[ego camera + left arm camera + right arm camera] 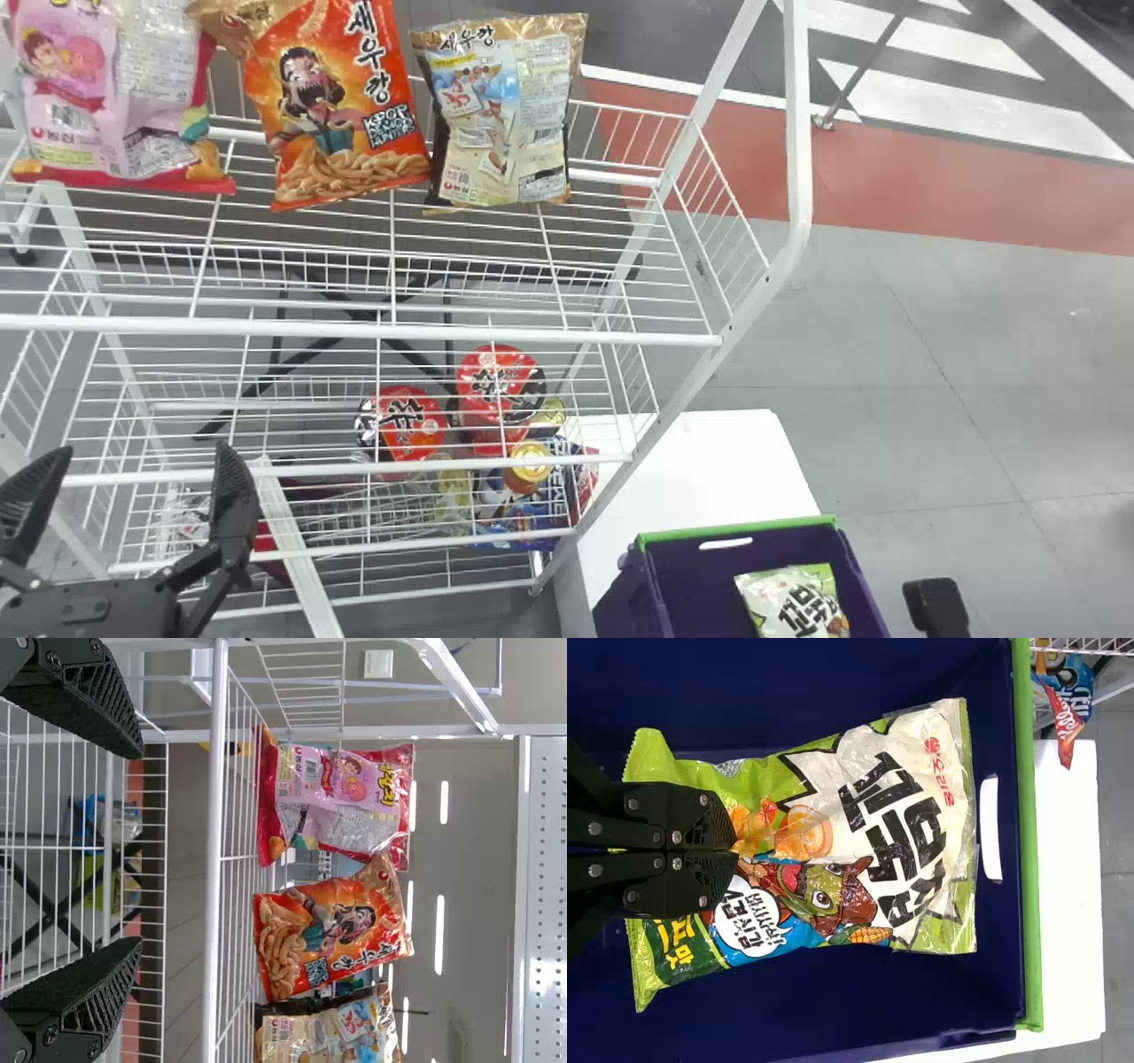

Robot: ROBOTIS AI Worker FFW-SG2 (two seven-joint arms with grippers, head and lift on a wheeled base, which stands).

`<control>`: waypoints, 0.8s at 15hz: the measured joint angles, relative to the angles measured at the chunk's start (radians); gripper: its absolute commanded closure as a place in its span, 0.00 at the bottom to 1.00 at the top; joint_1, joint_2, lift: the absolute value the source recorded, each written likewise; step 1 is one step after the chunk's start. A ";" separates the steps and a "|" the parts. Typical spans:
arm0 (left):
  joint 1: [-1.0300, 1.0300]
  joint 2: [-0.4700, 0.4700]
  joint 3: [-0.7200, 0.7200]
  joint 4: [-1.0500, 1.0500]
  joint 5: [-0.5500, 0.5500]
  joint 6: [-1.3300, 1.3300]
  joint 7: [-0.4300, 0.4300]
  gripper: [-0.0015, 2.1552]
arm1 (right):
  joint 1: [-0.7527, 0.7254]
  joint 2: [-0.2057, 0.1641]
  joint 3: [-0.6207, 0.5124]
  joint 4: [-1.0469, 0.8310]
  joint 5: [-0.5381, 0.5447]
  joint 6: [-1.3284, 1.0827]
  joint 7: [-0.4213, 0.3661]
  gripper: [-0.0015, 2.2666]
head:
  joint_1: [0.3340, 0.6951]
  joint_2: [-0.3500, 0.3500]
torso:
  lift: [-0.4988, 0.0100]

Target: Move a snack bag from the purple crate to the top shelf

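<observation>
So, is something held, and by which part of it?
The snack bag: the right gripper seems to pinch its printed front, midway across, nearer the end away from the crate's slotted wall.

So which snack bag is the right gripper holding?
The green and white bag, in the purple crate, shut in the right gripper. The pink bag, orange bag and beige bag are on the top shelf.
</observation>
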 measured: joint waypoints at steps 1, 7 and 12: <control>0.000 0.000 0.000 0.000 0.000 0.000 0.001 0.03 | 0.000 0.000 0.000 0.000 -0.001 -0.001 0.000 0.76 | 1.00 0.00 | 0.83; 0.002 0.000 -0.005 0.000 -0.001 -0.003 0.003 0.03 | 0.000 0.000 -0.006 0.000 -0.002 -0.003 0.006 0.76 | 1.00 0.00 | 0.88; 0.003 0.001 -0.005 0.000 -0.002 -0.012 0.005 0.03 | 0.000 0.001 -0.006 0.000 -0.002 -0.003 0.011 0.76 | 1.00 0.00 | 0.91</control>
